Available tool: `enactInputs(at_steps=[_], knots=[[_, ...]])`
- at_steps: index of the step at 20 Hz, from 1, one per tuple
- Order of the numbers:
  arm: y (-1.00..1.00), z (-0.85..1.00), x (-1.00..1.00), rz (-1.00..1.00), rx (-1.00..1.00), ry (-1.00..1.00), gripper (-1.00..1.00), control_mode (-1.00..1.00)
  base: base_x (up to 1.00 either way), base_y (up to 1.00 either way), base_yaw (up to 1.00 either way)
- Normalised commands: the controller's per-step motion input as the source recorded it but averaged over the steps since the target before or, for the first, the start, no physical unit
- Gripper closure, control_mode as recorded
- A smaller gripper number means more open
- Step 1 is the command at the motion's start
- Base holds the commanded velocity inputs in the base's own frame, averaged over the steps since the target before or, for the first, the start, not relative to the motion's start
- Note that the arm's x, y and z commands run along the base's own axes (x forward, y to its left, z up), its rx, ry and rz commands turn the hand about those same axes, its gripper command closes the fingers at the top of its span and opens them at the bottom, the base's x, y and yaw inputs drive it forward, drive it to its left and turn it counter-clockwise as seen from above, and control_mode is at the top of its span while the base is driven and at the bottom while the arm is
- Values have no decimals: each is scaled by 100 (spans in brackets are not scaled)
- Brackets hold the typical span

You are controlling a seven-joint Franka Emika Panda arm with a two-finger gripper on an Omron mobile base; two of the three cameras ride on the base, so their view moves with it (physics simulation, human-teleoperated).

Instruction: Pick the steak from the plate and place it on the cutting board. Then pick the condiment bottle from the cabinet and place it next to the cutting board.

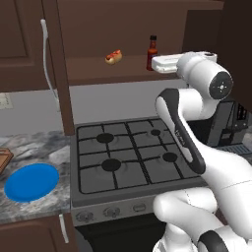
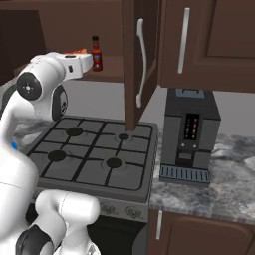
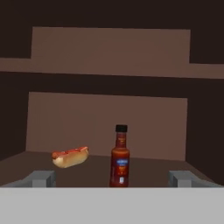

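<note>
Gripper [image 3: 112,178] spread wide, nothing between the fingers [image 3: 41,178]; just their pale tips visible at the bottom of the hand view, one either side of the bottle [image 3: 120,156]. Bottle upright on the cabinet [image 1: 123,29] shelf, near the shelf's front edge, black cap up, dark red, label too small to read. Not touched by either finger. In the left base view, bottle [image 1: 152,52] partly masked at its base by the white hand, which reaches level with the shelf's front edge; in the right base view, bottle [image 2: 96,54] just beyond the hand's tip, with at most its left edge covered. Fingers themselves not discernible in either base view.

Hot dog [image 3: 70,157] on the same shelf, well apart from the bottle, toward the shelf's left end in the hand view; mostly hidden behind the hand in the right base view, just an orange sliver showing.

Plate [image 1: 32,182] on the counter [image 1: 34,147] left of the stove [image 1: 133,157], near the counter's front edge, bare blue surface. Board [image 1: 4,158] cut off by the left edge of the left base view, only a brown corner visible; steak not to be made out on that sliver.

Cabinet door [image 2: 134,64] swung open, seen edge-on, hiding part of the shelf in the right base view. Coffee machine [image 2: 189,134] on the counter right of the stove, partly hidden by the arm in the left base view.
</note>
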Motion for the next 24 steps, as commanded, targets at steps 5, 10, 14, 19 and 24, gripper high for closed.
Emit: enactInputs(at_steps=[5,10,14,19,24], knots=[[0,0,31,-2,0,2,-100,-100,0,0,0],[0,0,29,-2,0,2,-100,-100,0,0,0],[0,0,25,-1,0,1,-100,-100,0,0,0],[0,0,25,-1,0,1,-100,-100,0,0,0],[0,0,27,-1,0,1,-100,-100,0,0,0]])
